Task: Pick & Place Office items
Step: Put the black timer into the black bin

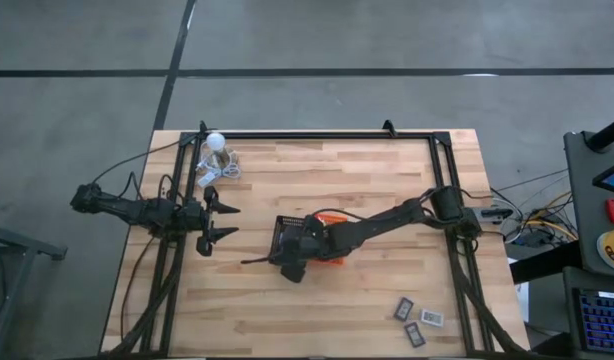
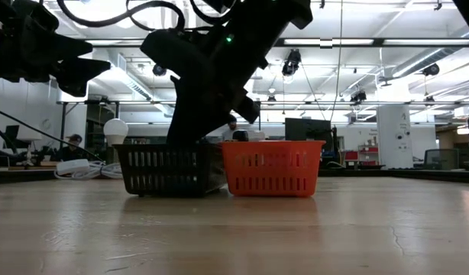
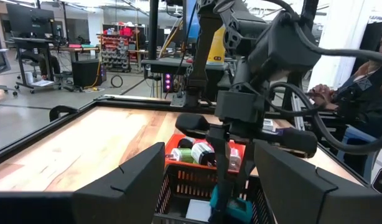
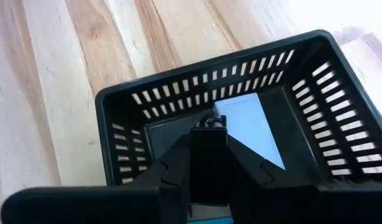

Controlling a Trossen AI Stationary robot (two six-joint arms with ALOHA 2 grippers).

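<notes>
My right gripper (image 1: 289, 262) reaches slanting down into the black tray (image 4: 116, 118) and is shut on a flat black item (image 4: 208, 158). A pale flat piece (image 4: 247, 127) and a teal piece (image 3: 234, 208) lie on the floor of that tray. The orange tray (image 2: 273, 166) stands against the black tray (image 2: 169, 169) on its right-hand side and holds several items (image 3: 202, 152). Three flat grey-black items (image 1: 419, 320) lie on the table near its front right corner. My left gripper (image 1: 219, 220) waits open at the table's left side, pointing level toward the trays. My right gripper pinches the flat black item between its two fingers (image 4: 172, 171), on its two broad faces. The fingers come from above, slanting down into the black tray. The item's far end (image 4: 209, 123) sticks out past the fingertips, clear of the tray's floor.
A white ball (image 1: 216, 141) with a coiled grey cable (image 1: 215, 168) lies at the table's far left, close to my left arm. A black frame rail (image 1: 317, 134) runs round the table's edges. Bare wood stretches along the near side. People sit beyond the table (image 3: 365, 81).
</notes>
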